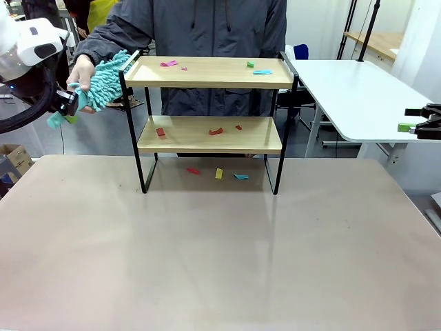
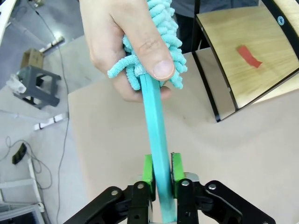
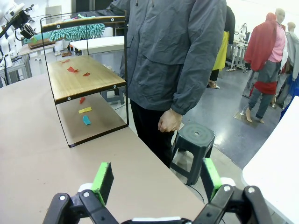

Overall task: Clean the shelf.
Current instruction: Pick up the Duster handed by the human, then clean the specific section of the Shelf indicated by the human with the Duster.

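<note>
The shelf [image 1: 207, 72] stands at the table's far middle, two wooden boards in a black frame. Small paper scraps lie on its top board, on its lower board [image 1: 216, 131] and on the table under it [image 1: 219, 174]. Left of the shelf, a person's hand [image 1: 81, 72] holds the fluffy head of a teal duster [image 1: 107, 79]. My left gripper [image 1: 67, 103] is shut on the duster's handle [image 2: 156, 135], with the green pads [image 2: 148, 169] pressing both sides and the person's hand [image 2: 126, 42] still on the head. At the far right my right gripper [image 1: 420, 125] is open, nothing between its fingers [image 3: 157, 179]. The shelf [image 3: 84, 77] lies far from it.
The person stands right behind the shelf [image 3: 177, 60]. A white side table [image 1: 351, 89] is at the back right. A grey stool [image 3: 196, 137] stands beside the person, another stool [image 2: 35, 84] on the floor at the left. The near tabletop [image 1: 220, 255] is bare.
</note>
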Controlling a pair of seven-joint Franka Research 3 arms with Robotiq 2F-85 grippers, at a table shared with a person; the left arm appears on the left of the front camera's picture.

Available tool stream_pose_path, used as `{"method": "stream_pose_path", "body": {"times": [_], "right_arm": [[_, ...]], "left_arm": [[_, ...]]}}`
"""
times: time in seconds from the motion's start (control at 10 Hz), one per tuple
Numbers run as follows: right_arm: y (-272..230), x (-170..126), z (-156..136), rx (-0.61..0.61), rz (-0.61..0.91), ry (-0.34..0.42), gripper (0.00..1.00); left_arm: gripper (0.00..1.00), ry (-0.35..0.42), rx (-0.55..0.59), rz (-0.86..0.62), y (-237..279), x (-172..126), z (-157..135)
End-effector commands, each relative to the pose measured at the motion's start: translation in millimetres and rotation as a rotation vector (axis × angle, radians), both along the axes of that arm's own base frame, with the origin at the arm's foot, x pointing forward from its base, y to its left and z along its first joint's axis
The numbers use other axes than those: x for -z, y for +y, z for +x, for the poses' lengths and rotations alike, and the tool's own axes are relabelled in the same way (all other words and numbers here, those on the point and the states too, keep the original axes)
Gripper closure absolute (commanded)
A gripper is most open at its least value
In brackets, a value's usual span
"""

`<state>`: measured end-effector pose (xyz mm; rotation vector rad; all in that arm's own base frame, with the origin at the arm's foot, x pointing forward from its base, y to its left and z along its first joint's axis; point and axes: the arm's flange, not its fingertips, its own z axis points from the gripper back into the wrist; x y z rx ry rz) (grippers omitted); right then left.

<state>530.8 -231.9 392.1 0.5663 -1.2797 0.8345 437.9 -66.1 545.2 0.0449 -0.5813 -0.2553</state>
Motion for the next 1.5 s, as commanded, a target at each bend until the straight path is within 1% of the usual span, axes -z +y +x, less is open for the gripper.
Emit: {"method": "stream_pose_path", "body": {"times": [0.0,0.5,0.6,1.4], "right_arm": [[1.6,-4.8,1.7,0.015,-0.008,0.013,0.0],[1.6,-4.8,1.7,0.015,-0.008,0.013,0.0],[1.6,-4.8,1.7,0.015,-0.008,0.013,0.0],[1.6,-4.8,1.7,0.015,-0.008,0.013,0.0]], "left_arm": [[1.0,0.006,-0.035,0.002,-4.1,-2.8,2.7],[1.0,-0.027,-0.082,0.006,-6.6,-3.4,3.3],[1.0,-0.004,-0.037,-0.018,-1.1,-2.9,1.0],[1.0,-0.004,-0.037,-0.018,-1.1,-2.9,1.0]]}}
